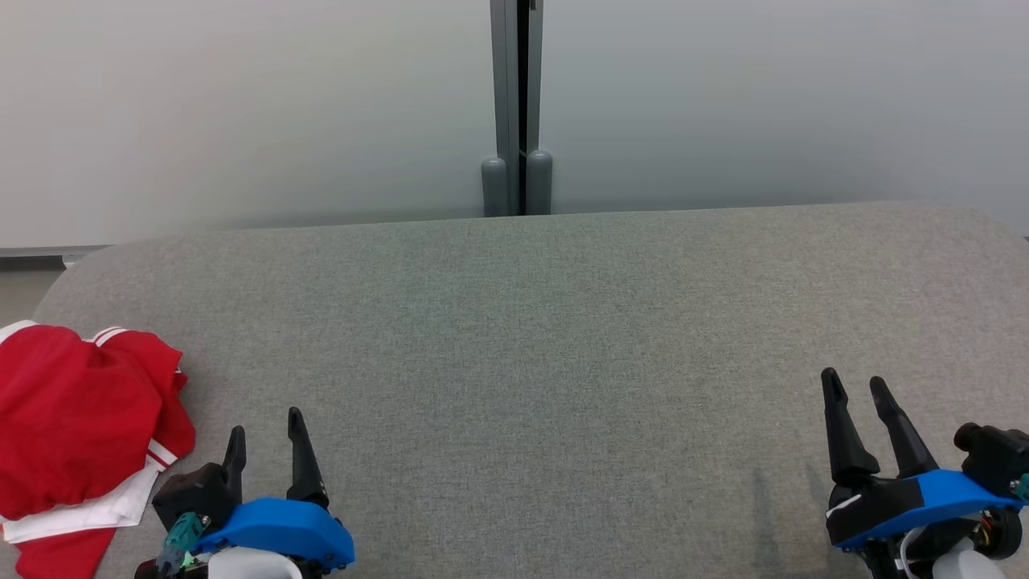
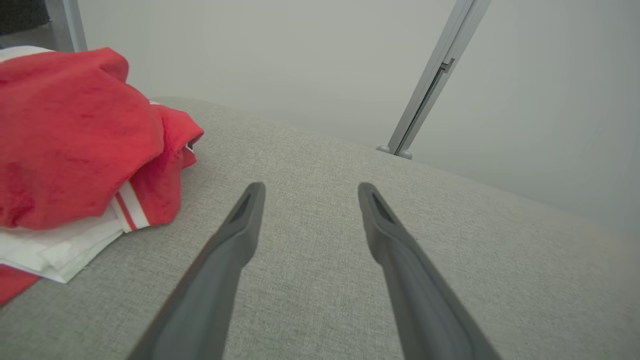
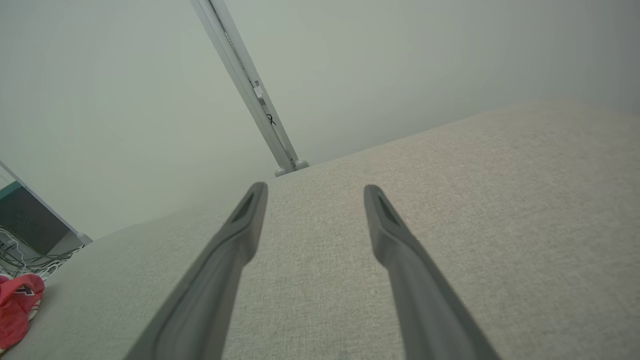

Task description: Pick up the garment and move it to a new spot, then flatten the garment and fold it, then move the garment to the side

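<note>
Currently the red garment (image 1: 72,410) lies crumpled at the left edge of the grey surface (image 1: 547,338), longer near-to-far, heading unclear; left gripper (image 1: 265,421) just beside it, right gripper (image 1: 852,378) well apart, both spread wide, empty

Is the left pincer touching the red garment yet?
Apart. In the left wrist view, bare grey cushion separates the open left pincer from the red garment.

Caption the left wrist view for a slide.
Open left pincer above grey fabric surface; crumpled red-and-white cloth garment lies untouched alongside.
</note>
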Tool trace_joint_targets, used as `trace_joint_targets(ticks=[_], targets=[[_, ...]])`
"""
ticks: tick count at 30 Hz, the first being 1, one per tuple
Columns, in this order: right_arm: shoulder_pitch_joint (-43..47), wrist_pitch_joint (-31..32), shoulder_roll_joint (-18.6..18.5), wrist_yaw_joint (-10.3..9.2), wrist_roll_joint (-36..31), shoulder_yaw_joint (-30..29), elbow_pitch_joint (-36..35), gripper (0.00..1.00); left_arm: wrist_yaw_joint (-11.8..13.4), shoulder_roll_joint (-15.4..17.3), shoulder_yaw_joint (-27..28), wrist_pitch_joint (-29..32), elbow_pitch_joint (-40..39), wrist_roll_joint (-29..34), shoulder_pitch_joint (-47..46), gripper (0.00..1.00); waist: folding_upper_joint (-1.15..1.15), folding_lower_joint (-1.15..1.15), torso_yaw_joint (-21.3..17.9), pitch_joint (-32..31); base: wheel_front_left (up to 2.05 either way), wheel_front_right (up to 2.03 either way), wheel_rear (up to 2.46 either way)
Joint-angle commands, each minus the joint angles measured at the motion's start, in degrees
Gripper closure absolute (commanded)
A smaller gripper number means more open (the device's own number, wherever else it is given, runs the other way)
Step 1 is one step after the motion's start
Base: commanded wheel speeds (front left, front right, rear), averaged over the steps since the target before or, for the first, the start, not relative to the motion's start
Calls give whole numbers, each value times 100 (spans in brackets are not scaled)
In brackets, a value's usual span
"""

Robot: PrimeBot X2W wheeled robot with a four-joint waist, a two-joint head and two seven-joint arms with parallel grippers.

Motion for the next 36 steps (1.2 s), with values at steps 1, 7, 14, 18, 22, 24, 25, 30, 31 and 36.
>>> trace_joint_targets(ticks=[1, 7, 14, 18, 22, 24, 25, 30, 31, 36], targets=[[-55, -53, -24, 10, -164, -7, -10, 0, 64, 38, -20, -51, -16, 160, -77, 0, 0, 0, -3, -5, 0, 0, 0], [-44, -134, 1, 11, -504, -71, 11, 0, 158, 75, -72, -129, 16, 482, -51, 0, 0, 0, -12, -23, 0, 0, 0], [-31, -222, -32, 12, -876, -47, 63, 0, 139, 131, -253, -218, 144, 872, -47, 0, 0, 0, -21, -33, 0, 0, 0], [-22, -277, -31, 12, -1074, -38, 109, 0, 156, 152, -339, -270, 202, 1062, -67, 0, 0, 0, -22, -38, 0, 0, 0], [-32, -323, -15, 12, -1287, -50, 167, 0, 174, 175, -413, -319, 260, 1264, -78, 0, 0, 0, -35, -49, 0, 0, 0], [-44, -342, 7, 13, -1372, -71, 199, 0, 195, 189, -445, -335, 285, 1356, -85, 0, 0, 0, -42, -56, 0, 0, 0], [-51, -351, 26, 12, -1400, -108, 215, 0, 202, 188, -450, -349, 300, 1388, -86, 0, 0, 0, -45, -58, 0, 0, 0], [-85, -407, 62, 10, -1688, -197, 255, 0, 252, 196, -510, -406, 346, 1605, -89, 0, 0, 0, -57, -67, 0, 0, 0], [-88, -422, 72, 10, -1737, -208, 257, 0, 263, 197, -528, -420, 355, 1647, -88, 0, 0, 0, -58, -69, 0, 0, 0], [-100, -470, 84, 9, -1971, -255, 297, 0, 293, 196, -579, -471, 404, 1848, -82, 0, 0, 0, -54, -69, 0, 0, 0]])
